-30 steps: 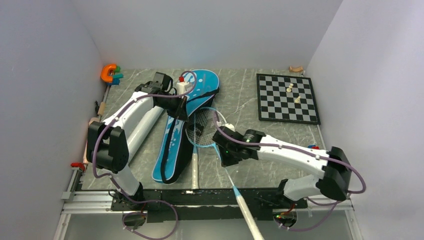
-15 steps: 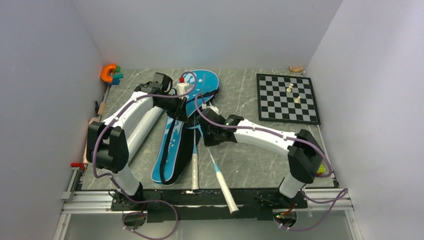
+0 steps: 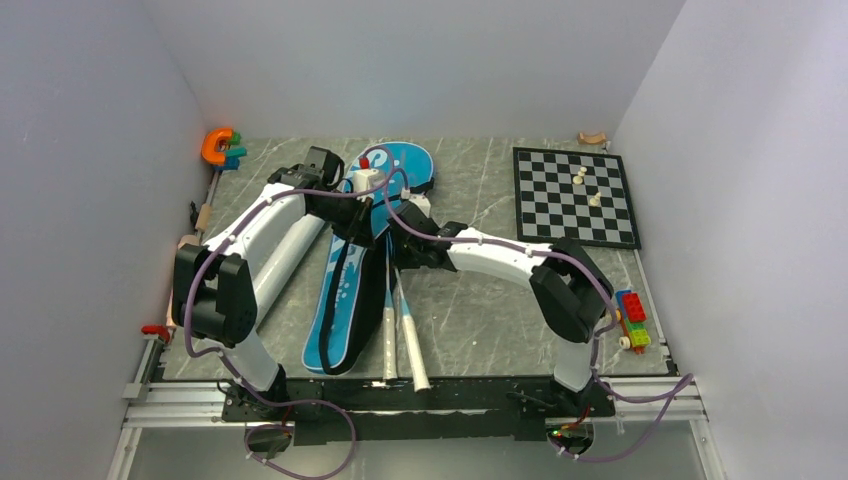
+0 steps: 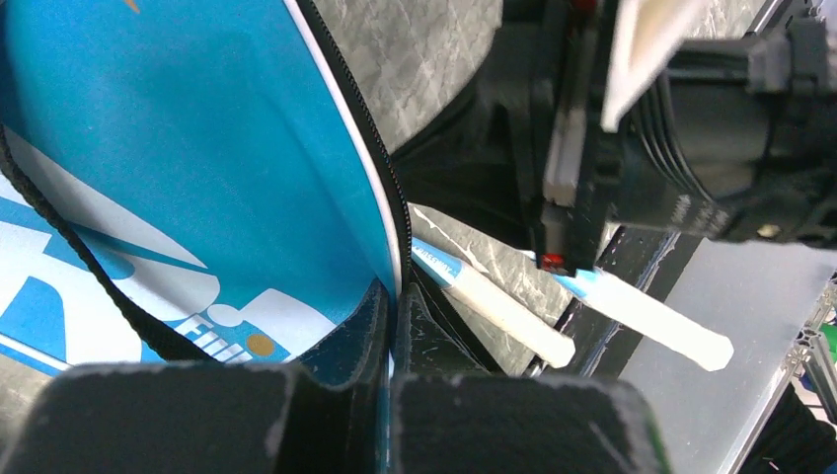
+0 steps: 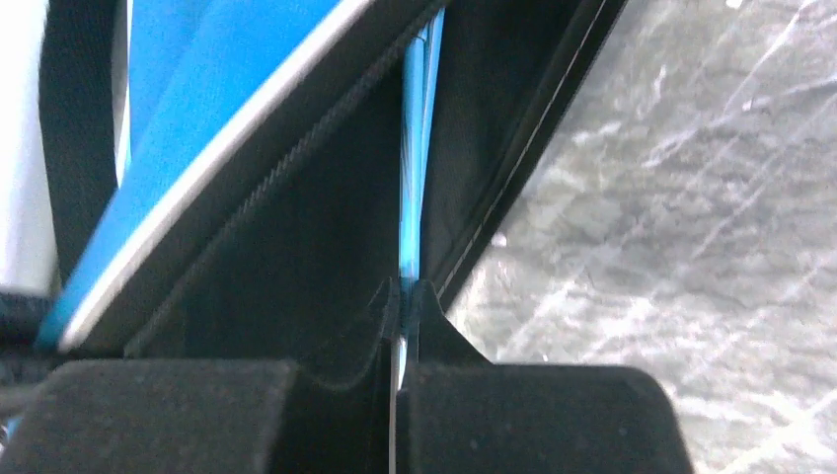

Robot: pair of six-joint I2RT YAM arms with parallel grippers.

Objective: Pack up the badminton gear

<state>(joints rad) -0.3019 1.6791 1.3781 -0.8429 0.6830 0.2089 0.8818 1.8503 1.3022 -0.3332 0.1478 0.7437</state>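
**Both pincers clamped at the open edge of the racket bag**

The blue bag (image 3: 332, 322) is a long, racket-shaped fabric case with white lettering, a toothed black zip along its rim and a woven black strap (image 4: 59, 232) down its face. It lies on the grey marbled table (image 3: 480, 320). Its long axis runs from the rounded head at the far side to the narrow end near the arm bases, leaning slightly left.

The left gripper (image 4: 392, 314) is pinched tight on the bag's zip edge, holding the blue flap up off the black lining.

The right gripper (image 5: 407, 296) is clenched on the thin light-blue frame of a racket (image 3: 412, 352), whose head is tucked inside the bag's dark opening. That racket's pale, matte handle points toward the near edge. The other racket (image 3: 388, 345) lies just beside it, almost parallel, with its handle also toward the near edge.

A smooth white tube (image 3: 283, 262) lies left of the bag, partly under the left arm and slanting the same way. A black-and-white chessboard (image 3: 575, 205) sits at the far right, and an orange C-shaped toy (image 3: 214, 147) is in the far left corner.
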